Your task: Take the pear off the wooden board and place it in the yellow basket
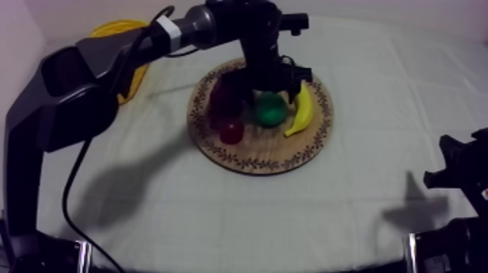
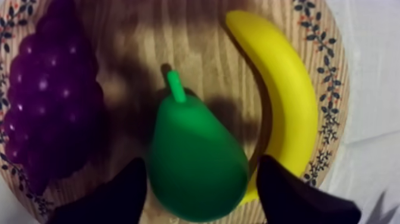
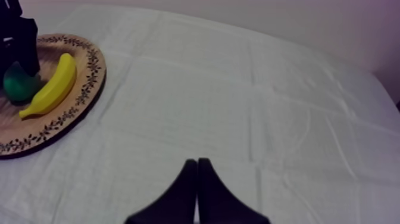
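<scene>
Now: pear [image 1: 270,109] lies on the wooden board [image 1: 250,158], centre of the top view, between grapes [image 1: 224,100] and banana [image 1: 301,110]. Over it the left jaws stand apart, one finger [image 2: 116,196] at each side of its fat end, stem pointing away from them. Over bare worktop [image 3: 238,107] the right jaws lie together, a narrow wedge. Upper left, behind the left arm [image 1: 65,94]: yellow basket [image 1: 116,33].

The left arm [image 1: 65,91] is black with a white band [image 1: 168,30], its end effector [image 2: 200,174] black-fingered.
</scene>
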Controlling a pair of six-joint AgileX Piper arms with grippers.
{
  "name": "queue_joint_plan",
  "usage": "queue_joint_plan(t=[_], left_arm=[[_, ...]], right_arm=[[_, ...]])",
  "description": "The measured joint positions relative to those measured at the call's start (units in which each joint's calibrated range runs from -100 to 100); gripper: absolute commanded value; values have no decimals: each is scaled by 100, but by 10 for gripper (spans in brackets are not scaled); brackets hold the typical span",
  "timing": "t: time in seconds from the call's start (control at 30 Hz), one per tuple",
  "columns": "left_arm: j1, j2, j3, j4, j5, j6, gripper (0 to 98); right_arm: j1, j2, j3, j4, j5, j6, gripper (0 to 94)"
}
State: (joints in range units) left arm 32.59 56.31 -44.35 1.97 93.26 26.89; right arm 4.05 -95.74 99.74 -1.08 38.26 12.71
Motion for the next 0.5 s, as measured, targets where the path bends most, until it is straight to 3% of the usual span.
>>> queue_joint_plan(t=[0.3, 0.5], left_arm=[[-6, 157, -256, -42, 344, 63, 536], [31, -356, 141, -403, 544, 188, 513]], right_arm=[[0, 0, 0, 0, 0, 0, 3], [0, 0, 0, 0, 0, 0, 3]])
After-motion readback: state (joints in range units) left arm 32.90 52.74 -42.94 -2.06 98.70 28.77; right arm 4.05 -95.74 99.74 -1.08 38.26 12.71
